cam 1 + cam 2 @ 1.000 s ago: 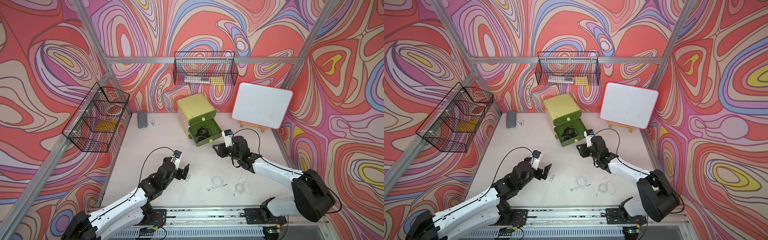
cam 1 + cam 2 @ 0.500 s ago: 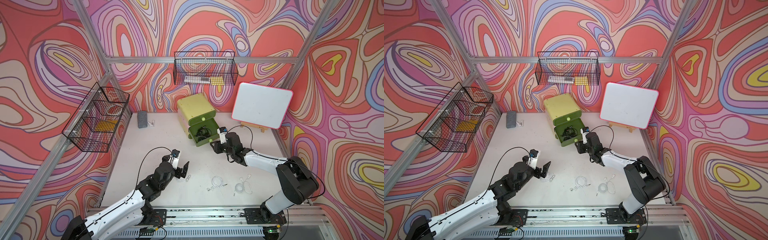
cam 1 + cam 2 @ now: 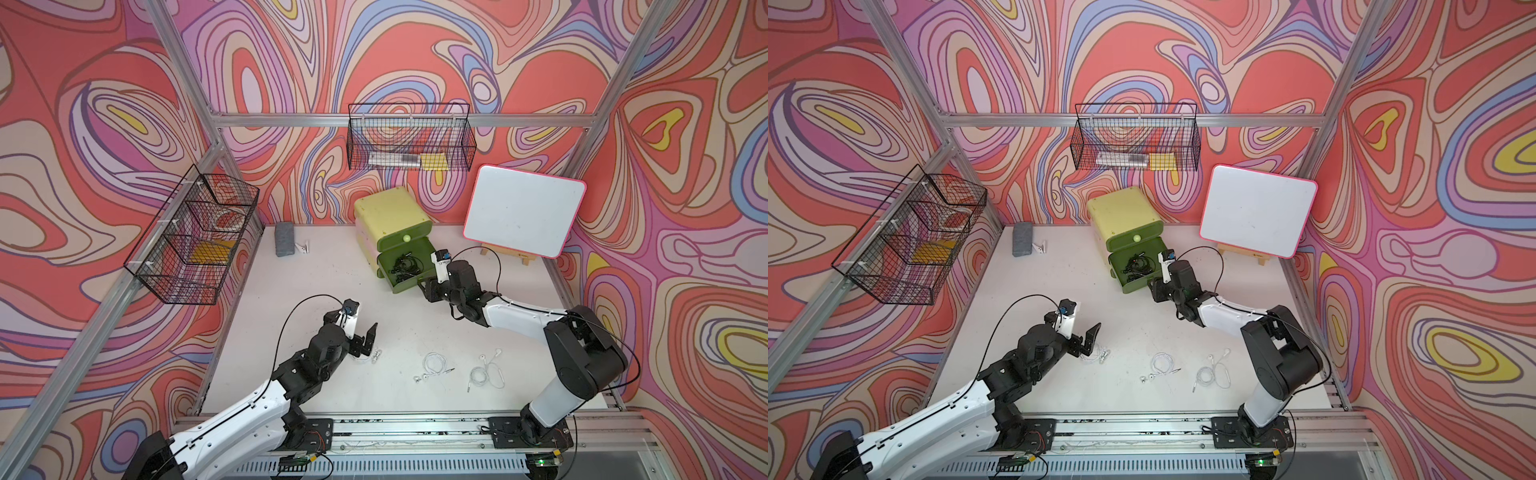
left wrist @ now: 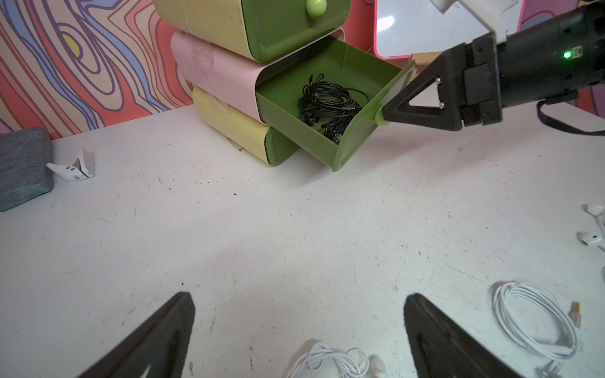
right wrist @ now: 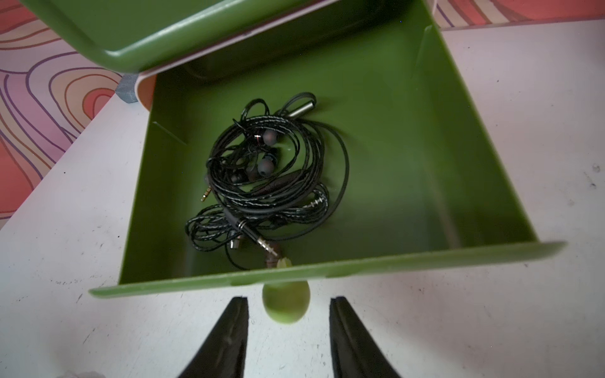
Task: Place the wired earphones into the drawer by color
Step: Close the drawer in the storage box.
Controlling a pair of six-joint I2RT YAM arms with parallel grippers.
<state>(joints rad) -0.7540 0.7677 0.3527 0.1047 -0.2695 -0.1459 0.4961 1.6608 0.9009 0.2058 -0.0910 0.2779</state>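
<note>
We see the black earphones [image 5: 268, 183] lying in a tangled heap on the floor of the green drawer [image 5: 474, 147]. The drawer stands pulled out of the pink middle unit [image 4: 222, 65] of a three-tier cabinet. Just outside the drawer front, the right end effector [image 5: 288, 299] is released. Its two fingers flank the drawer knob [image 5: 285, 309] with a sliver of bench showing on either side, so it grasps nothing.

The white earphones are out on the bench [image 3: 332, 266], towards its front edge, in three separate coils. The first white set [image 3: 368, 358] lies directly under the left end effector [image 4: 299, 294]. That end effector is released too, with its jaws spread wide above the coil and nothing between them. The second white set [image 3: 434, 365] lies near the middle of the front edge, and the third white set [image 3: 484, 374] is just beside it, towards the right arm's base.

Above the open drawer, the top drawer [image 4: 294, 29] of the cabinet is shut. A whiteboard [image 3: 523, 216] leans at the back of the bench on the right arm's side. A grey block [image 3: 284, 244] and a small white clip [image 3: 302, 248] sit by the back wall on the other side.
</note>
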